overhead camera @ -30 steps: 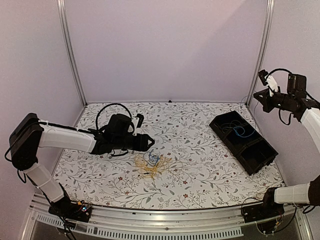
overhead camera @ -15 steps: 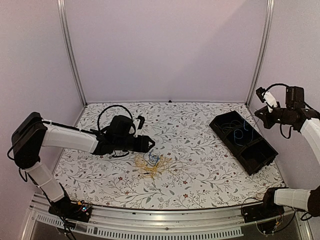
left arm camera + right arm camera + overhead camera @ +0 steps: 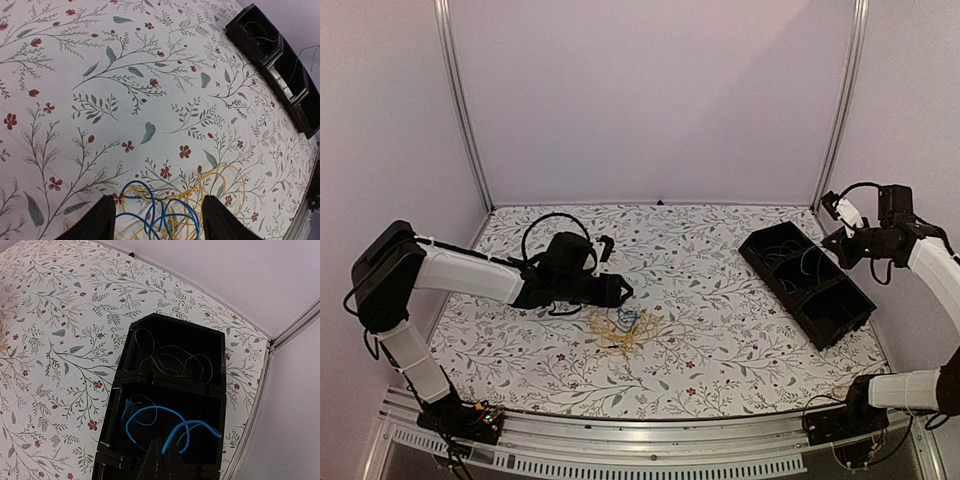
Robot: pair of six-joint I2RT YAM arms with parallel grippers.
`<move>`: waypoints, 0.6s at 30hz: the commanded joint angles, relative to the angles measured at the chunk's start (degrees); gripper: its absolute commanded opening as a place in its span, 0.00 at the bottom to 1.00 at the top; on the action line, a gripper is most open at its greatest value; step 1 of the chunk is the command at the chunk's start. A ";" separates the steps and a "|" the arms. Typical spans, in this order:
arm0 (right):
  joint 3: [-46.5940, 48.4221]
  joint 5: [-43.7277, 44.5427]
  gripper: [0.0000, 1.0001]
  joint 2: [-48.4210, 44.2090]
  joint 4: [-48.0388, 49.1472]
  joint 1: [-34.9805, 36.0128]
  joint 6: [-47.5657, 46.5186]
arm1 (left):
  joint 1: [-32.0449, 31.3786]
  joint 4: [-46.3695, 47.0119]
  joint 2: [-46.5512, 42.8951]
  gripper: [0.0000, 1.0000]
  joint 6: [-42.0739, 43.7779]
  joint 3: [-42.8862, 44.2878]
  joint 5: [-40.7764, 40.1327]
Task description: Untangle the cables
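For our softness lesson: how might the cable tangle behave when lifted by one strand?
Probably floppy: the cable tangle lies in loose flat loops. Likely light, given thin strands. One strand may drag others; blue and yellow interlace.

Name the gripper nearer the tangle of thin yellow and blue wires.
Left. The left gripper sits right at the wire tangle; the right gripper hangs far off, over the black bin.

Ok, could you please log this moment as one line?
left pincer: open, straddling tangle | right pincer: shut on blue cable, trailing into tray middle compartment | pale cable: far compartment
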 commanded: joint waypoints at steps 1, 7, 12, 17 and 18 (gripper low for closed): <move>-1.06 -0.09 0.00 8.06 5.28 -0.18 1.52 | -0.07 -1.64 0.38 0.60 0.35 1.75 -0.77; 1.39 1.00 0.00 20.26 5.78 -0.17 1.84 | 0.01 -2.99 0.92 0.61 1.25 2.71 -1.63; 1.96 2.81 0.00 25.92 6.61 -0.18 1.99 | 0.01 -3.69 1.81 0.61 1.86 3.69 -1.75; 3.01 2.29 0.13 28.22 4.91 -0.18 2.62 | 0.02 -3.74 2.25 0.61 1.84 4.13 -1.95; 3.25 2.04 0.17 27.62 4.36 -0.18 2.68 | 0.02 -3.84 2.06 0.61 2.08 4.21 -2.03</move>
